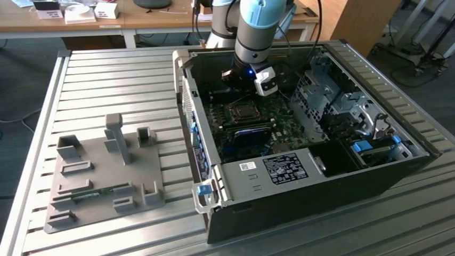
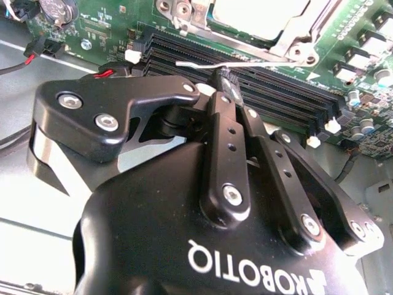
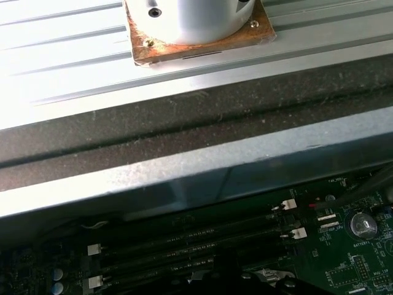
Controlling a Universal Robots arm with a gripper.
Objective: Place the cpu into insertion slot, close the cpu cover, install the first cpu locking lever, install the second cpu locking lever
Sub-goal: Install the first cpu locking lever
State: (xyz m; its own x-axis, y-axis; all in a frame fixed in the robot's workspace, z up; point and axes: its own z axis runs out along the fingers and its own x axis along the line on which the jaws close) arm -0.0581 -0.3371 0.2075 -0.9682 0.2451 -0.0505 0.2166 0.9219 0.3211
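Note:
In the second wrist view my black gripper (image 2: 223,77) is shut, its two fingertips pressed together. They touch a thin silver locking lever (image 2: 196,63) that runs along the edge of the socket. Just past it the cpu (image 2: 258,11) shows its pale metal top inside the socket. The silver cpu cover (image 2: 293,38) lies flat around it. In the exterior view the gripper (image 1: 240,86) reaches down into the open computer case, just behind the socket (image 1: 242,111) on the green motherboard (image 1: 274,125).
Black memory slots (image 2: 276,86) lie right under the fingertips, and show in the first wrist view as memory slots (image 3: 184,246) below the case wall (image 3: 184,172). A coin battery (image 2: 55,7) and red-black wires (image 2: 18,61) sit to one side. A grey fixture (image 1: 106,170) stands on the slatted table.

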